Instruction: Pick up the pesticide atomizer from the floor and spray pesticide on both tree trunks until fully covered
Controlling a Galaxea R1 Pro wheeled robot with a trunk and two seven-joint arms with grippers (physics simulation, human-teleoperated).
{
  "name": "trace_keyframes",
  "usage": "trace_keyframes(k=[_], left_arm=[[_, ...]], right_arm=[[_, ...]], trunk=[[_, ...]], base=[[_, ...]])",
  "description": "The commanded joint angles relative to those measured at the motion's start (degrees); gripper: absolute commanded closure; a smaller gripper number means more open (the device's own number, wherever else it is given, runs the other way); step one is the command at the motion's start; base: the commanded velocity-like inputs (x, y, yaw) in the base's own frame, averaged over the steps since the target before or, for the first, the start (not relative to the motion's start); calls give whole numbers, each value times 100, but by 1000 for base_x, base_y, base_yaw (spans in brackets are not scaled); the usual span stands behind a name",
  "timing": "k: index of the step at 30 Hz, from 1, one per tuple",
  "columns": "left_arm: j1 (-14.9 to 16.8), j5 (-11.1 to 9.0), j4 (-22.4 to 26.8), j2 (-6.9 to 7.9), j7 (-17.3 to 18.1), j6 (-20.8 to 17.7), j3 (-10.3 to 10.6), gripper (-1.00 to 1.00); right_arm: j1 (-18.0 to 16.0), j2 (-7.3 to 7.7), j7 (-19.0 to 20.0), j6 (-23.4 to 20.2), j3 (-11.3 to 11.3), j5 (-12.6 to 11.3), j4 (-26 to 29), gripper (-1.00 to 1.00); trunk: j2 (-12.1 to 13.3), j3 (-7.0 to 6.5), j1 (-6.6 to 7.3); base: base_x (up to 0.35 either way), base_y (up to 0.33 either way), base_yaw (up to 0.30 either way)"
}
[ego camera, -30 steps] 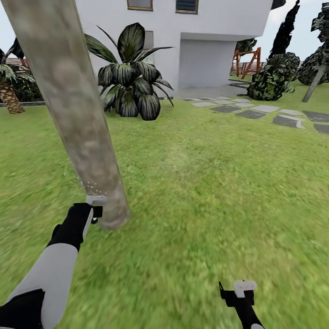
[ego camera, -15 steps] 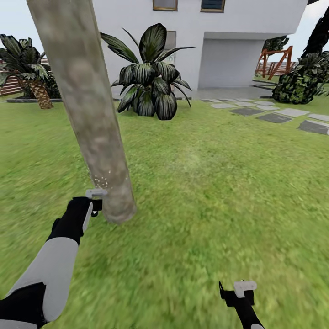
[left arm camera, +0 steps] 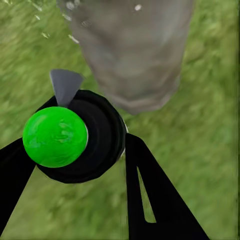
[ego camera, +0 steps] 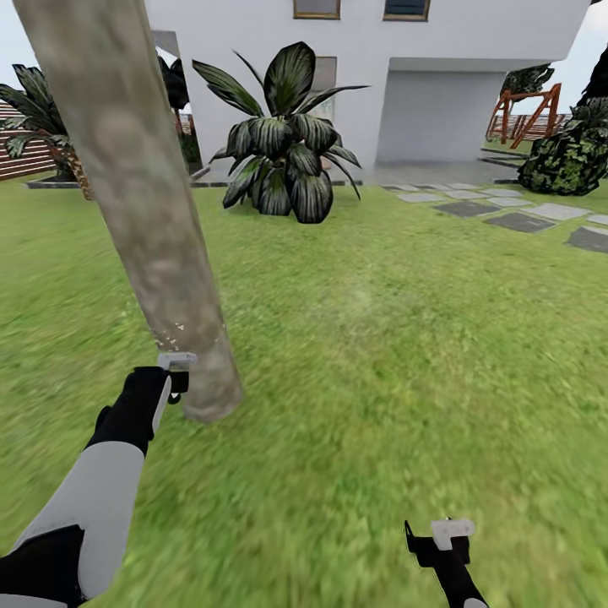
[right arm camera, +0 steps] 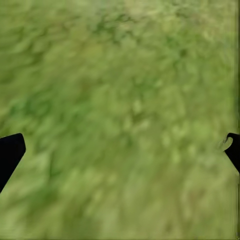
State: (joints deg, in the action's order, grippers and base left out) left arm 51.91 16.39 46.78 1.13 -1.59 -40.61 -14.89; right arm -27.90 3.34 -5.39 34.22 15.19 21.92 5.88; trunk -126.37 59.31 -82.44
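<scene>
Clamped on the pesticide atomizer (left arm camera: 75, 137), my left gripper (left arm camera: 80, 150) has its two black fingers (left arm camera: 150, 195) pressed against either side of the black round body, whose bright green cap faces the wrist camera and whose grey nozzle points toward the base of the trunk. From the head camera I see the left gripper (ego camera: 173, 376) held low, just beside the tree trunk (ego camera: 143, 203), with the pale part of the gripper nearly touching the bark close to the ground. I cannot tell whether it touches. A scatter of small white specks sits on the bark just above the gripper, and the same specks show at the edge of the trunk (left arm camera: 135, 50) in the left wrist view.

My right gripper (ego camera: 443, 540) hangs low at the near right of the head view, well apart from the trunk, over bare grass. In its wrist view the dark fingertips (right arm camera: 11, 152) sit far apart at opposite edges, so the jaws stand wide open with nothing between them but the lawn (right arm camera: 120, 120).

The trunk leans slightly and rises out of the head view. Beyond it on the lawn (ego camera: 380, 338) stands a broad striped-leaf plant (ego camera: 283, 152) in front of the white house (ego camera: 439, 76), with grey stepping stones (ego camera: 515, 215) off to the right.
</scene>
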Motion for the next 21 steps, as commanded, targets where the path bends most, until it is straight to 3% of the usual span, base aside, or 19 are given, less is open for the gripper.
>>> trace_keyframes(k=[1, 7, 14, 21], left_arm=[[3, -14, 6, 0, -17, -26, 1, 100], [3, -15, 6, -6, -17, -26, 2, 100], [-3, -14, 6, -3, -17, -26, 8, 100], [-62, -5, -68, 202, -5, -15, 34, 100]], right_arm=[[-5, 0, -38, 14, 19, 64, -8, -100], [-5, 0, -38, 14, 19, 51, -8, -100], [-5, 0, -39, 14, 19, 49, -8, -100], [-5, 0, -38, 14, 19, 51, -8, -100]], trunk=[[-2, 5, -1], [-2, 5, -1], [-2, 5, -1], [-2, 5, -1]], base=[[152, -240, 0], [133, -248, 29], [96, -263, 256], [95, -263, 278]])
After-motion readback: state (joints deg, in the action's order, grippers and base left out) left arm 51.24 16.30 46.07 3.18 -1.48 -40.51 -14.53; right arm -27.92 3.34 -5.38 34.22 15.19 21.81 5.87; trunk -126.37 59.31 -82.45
